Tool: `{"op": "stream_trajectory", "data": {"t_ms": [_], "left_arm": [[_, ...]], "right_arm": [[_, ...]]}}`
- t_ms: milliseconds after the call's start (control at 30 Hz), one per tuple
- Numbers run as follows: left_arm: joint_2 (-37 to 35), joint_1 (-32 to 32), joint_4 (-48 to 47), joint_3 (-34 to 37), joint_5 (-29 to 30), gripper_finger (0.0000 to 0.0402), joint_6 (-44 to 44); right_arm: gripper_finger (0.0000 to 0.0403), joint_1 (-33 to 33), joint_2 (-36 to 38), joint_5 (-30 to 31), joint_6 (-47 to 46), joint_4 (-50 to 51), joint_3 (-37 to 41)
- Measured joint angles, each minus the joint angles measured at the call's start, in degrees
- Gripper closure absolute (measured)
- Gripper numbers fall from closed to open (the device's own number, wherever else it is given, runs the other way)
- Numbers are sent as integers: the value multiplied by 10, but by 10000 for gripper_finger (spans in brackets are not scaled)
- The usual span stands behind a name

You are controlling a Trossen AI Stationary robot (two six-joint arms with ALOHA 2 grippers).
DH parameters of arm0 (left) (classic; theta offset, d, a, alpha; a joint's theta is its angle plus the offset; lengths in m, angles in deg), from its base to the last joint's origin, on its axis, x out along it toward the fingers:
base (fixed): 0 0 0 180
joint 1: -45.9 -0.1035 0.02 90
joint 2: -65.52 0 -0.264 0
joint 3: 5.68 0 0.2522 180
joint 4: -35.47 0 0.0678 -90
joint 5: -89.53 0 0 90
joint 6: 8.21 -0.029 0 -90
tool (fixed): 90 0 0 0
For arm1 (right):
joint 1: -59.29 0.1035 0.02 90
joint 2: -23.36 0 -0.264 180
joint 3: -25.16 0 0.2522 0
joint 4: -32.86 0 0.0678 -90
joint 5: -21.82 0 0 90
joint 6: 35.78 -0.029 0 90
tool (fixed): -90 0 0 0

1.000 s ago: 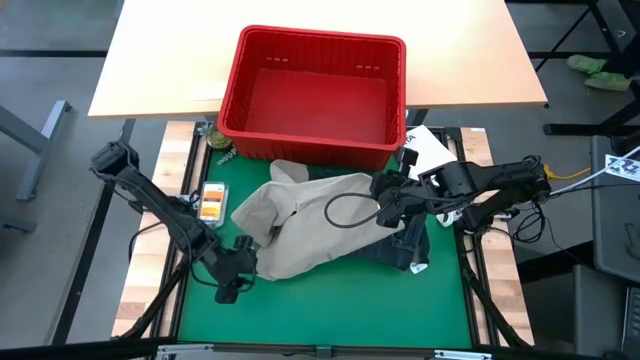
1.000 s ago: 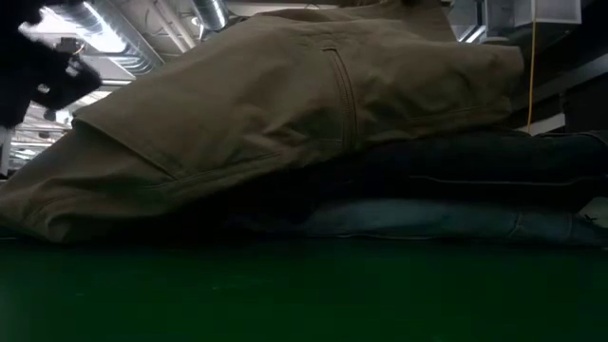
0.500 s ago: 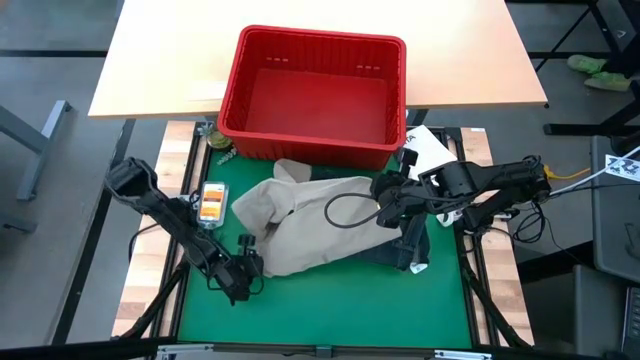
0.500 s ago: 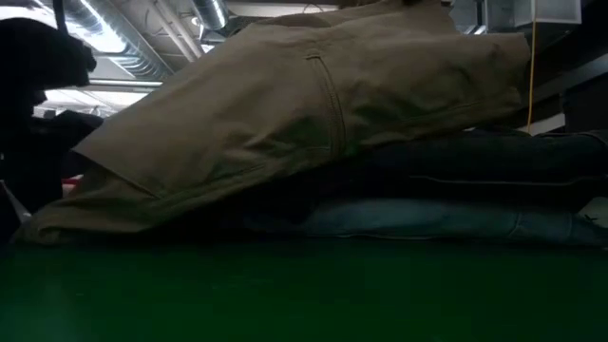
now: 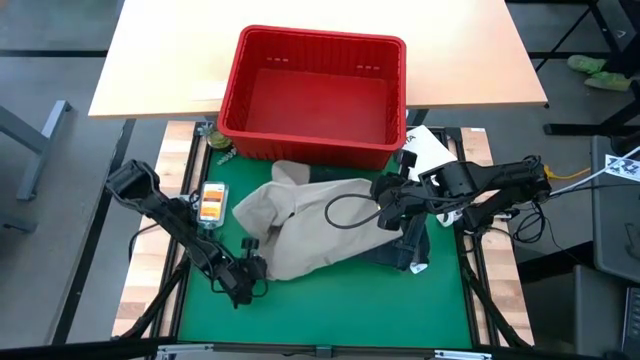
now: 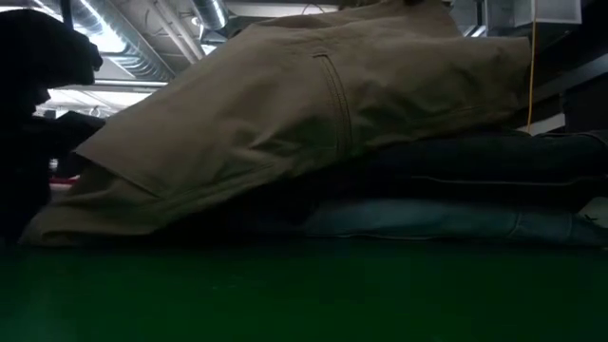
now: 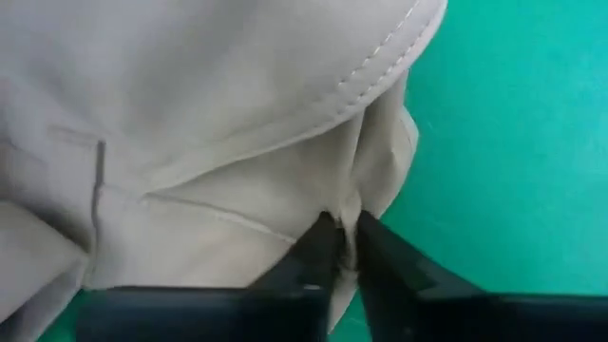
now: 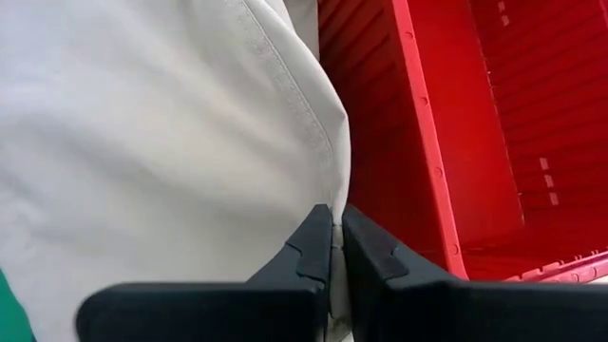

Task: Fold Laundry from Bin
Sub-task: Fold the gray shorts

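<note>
Tan khaki trousers (image 5: 320, 225) draped over dark jeans (image 6: 475, 180) on the green surface (image 5: 330, 300), before the empty red bin (image 5: 315, 85). Left end effector (image 7: 344, 249) pinches a hem corner; right end effector (image 8: 335, 249) grips a seamed edge. Soft, limp cloth; seams likely hold best.

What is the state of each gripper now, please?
Left gripper: closed, pinching an edge of the tan khaki trousers.
Right gripper: closed, holding an edge of the same trousers, beside the red bin.
</note>
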Motion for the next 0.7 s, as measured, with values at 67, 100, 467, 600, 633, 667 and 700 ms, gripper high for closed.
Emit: {"op": "stream_trajectory", "data": {"t_ms": [67, 100, 467, 600, 633, 667, 700], "left_arm": [[-8, -8, -7, -15, -46, 391, 0], [-14, -10, -8, -23, -74, 391, -1], [-99, -16, -31, -94, -291, 398, -2], [-133, -6, -31, -96, -304, 399, -3], [-136, -1, -32, -95, -298, 399, -3], [-137, 3, -33, -95, -290, 399, -3], [-137, 6, -34, -95, -281, 399, -3]], "right_arm": [[388, 0, 0, -8, 0, 0, 0], [388, 0, 0, -14, 0, 0, 0], [388, 0, 0, -45, 0, 0, 0], [388, 0, 0, -62, 0, 0, 0], [388, 0, 0, -68, 0, 0, 0], [388, 0, 0, -73, 0, 0, 0], [388, 0, 0, -77, 0, 0, 0]]}}
